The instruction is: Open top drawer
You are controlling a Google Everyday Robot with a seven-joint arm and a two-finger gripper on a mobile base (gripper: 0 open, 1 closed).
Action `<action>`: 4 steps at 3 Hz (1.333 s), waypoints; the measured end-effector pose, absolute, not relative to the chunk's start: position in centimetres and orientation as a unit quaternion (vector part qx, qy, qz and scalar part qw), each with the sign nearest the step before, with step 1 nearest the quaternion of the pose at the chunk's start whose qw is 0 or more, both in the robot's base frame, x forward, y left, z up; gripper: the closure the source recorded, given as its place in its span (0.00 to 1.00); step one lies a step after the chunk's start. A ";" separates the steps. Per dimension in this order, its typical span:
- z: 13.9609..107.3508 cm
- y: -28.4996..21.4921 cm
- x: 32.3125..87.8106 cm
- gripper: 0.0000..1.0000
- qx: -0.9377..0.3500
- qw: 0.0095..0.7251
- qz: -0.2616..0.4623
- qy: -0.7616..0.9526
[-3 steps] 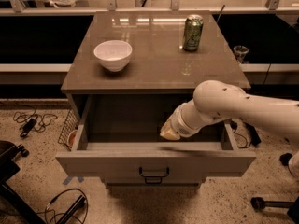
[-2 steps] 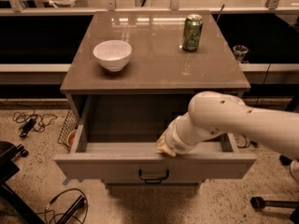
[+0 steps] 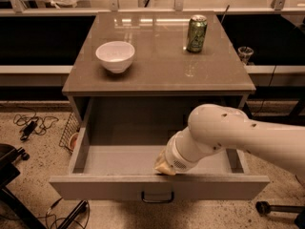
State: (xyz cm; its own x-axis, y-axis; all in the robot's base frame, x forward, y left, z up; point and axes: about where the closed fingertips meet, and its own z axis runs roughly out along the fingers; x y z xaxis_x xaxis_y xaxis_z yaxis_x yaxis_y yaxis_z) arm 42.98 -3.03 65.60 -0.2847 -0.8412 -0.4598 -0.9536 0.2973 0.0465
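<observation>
The top drawer (image 3: pixel 95 187) of the grey-taupe cabinet stands pulled far out toward me. Its pale grey inside shows and holds nothing. Its small black bar handle (image 3: pixel 157 197) sits at the centre of the flat front. My white arm comes in from the right and reaches down over the drawer. My gripper (image 3: pixel 164 168) rests at the top edge of the drawer front, just inside it and right above the handle. The arm's wrist covers most of the gripper.
A white bowl (image 3: pixel 116 56) and a green can (image 3: pixel 196 33) stand on the cabinet top (image 3: pixel 157 75). A small glass (image 3: pixel 245 53) stands on the ledge to the right. Cables (image 3: pixel 29 124) and a black chair base (image 3: pixel 9 168) lie on the floor at left, and a wire basket (image 3: pixel 69 132) stands beside the cabinet.
The drawer has come further out toward me. My arm and gripper have moved forward and a little left with the drawer front.
</observation>
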 end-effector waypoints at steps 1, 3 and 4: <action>65.6 -2.6 40.9 1.00 -0.568 0.162 0.171 0.789; 65.8 -2.6 40.8 0.53 -0.569 0.163 0.169 0.788; 65.9 -2.6 40.7 0.21 -0.571 0.164 0.167 0.787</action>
